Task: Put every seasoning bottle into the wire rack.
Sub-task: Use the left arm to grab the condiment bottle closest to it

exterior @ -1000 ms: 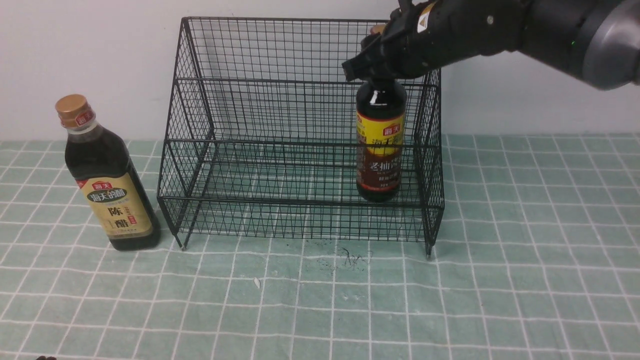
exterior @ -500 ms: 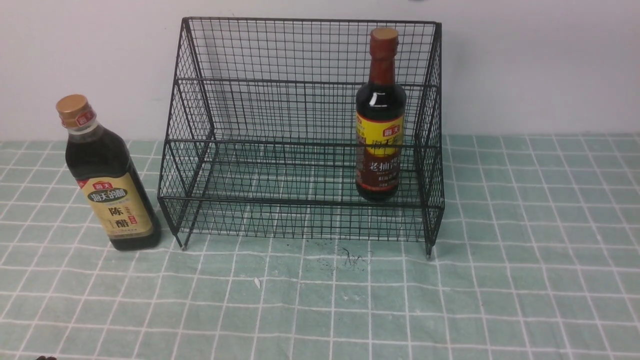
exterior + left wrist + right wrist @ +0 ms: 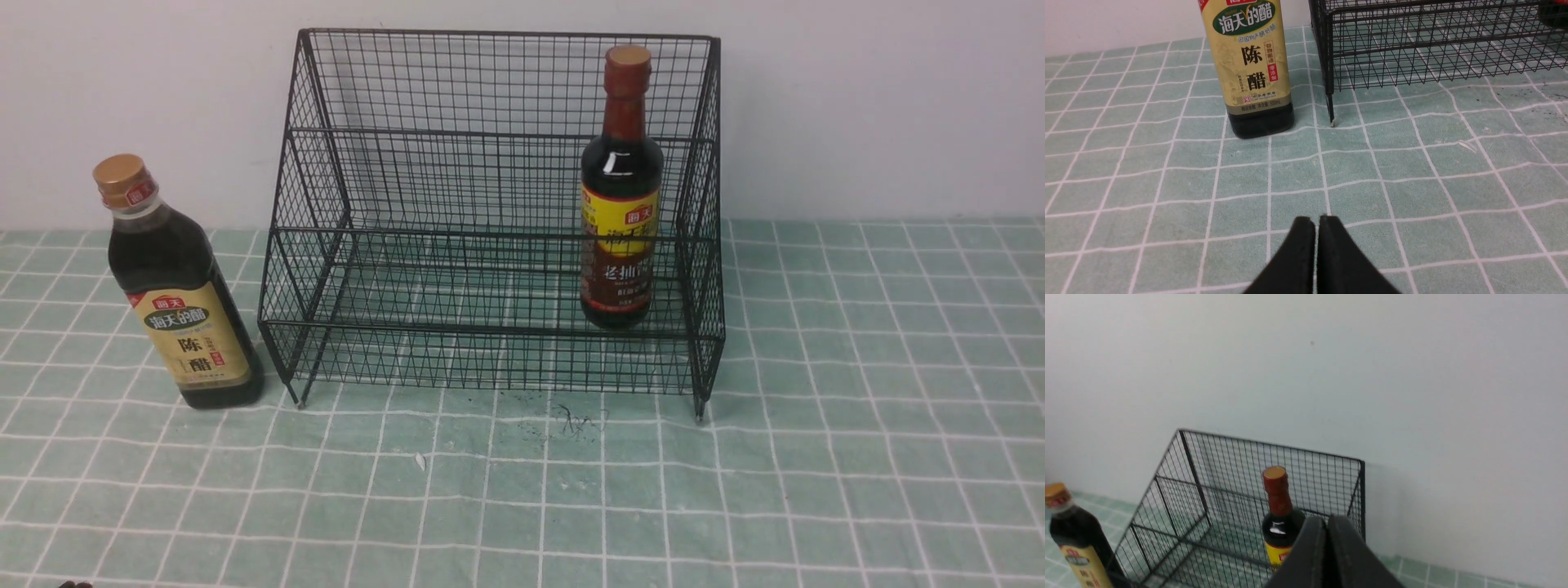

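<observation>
Red-necked bottle (image 3: 621, 175) inside wire rack (image 3: 490, 34)

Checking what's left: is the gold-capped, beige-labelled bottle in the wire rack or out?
Out. The gold-capped, beige-labelled dark bottle stands upright on the green checked cloth, just left of the black wire-mesh rack, outside its mesh.

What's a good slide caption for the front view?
Red-necked bottle stands in the wire rack; gold-capped bottle stands outside on the green checked cloth, left of the rack.

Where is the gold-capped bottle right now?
In the front view, the gold-capped bottle stands upright on the checked cloth at the left, just outside the left side of the wire rack.
</observation>
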You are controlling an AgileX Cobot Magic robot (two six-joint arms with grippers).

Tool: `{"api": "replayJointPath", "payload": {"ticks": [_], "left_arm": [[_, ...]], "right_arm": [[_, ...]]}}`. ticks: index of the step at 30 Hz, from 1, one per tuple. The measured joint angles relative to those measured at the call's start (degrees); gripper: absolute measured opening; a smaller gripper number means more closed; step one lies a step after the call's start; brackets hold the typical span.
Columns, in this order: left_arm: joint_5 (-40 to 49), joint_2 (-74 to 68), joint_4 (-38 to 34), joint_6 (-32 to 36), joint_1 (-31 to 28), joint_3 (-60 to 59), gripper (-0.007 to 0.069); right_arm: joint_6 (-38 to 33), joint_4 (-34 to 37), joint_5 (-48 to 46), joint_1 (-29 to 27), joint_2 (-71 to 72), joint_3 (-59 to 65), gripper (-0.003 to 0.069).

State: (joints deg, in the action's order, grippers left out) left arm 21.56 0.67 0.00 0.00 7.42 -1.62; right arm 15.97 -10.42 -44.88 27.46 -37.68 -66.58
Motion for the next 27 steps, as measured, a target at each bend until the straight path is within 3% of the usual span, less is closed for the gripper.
{"api": "replayJointPath", "payload": {"ticks": [5,10,21,25,27], "left_arm": [[0.00,0.00,0.00,0.00,0.00,0.00,-0.0006],[0.00,0.00,0.00,0.00,0.00,0.00,-0.0006],[0.00,0.00,0.00,0.00,0.00,0.00,-0.0006],[0.00,0.00,0.00,0.00,0.00,0.00,-0.0006],[0.00,0.00,0.00,0.00,0.00,0.00,-0.0006]], "right_arm": [[1.19,0.00,15.08,0.00,11.18,19.39,-0.0014],[1.33,0.59,24.26,0.00,17.11,30.11,-0.0014],[0.83,0.51,28.34,-0.31,20.31,39.26,-0.0015],[0.67,1.20,30.32,-6.69,23.86,43.66,-0.0015],[0.67,1.57,30.59,-12.95,26.94,48.99,-0.0015]]}}
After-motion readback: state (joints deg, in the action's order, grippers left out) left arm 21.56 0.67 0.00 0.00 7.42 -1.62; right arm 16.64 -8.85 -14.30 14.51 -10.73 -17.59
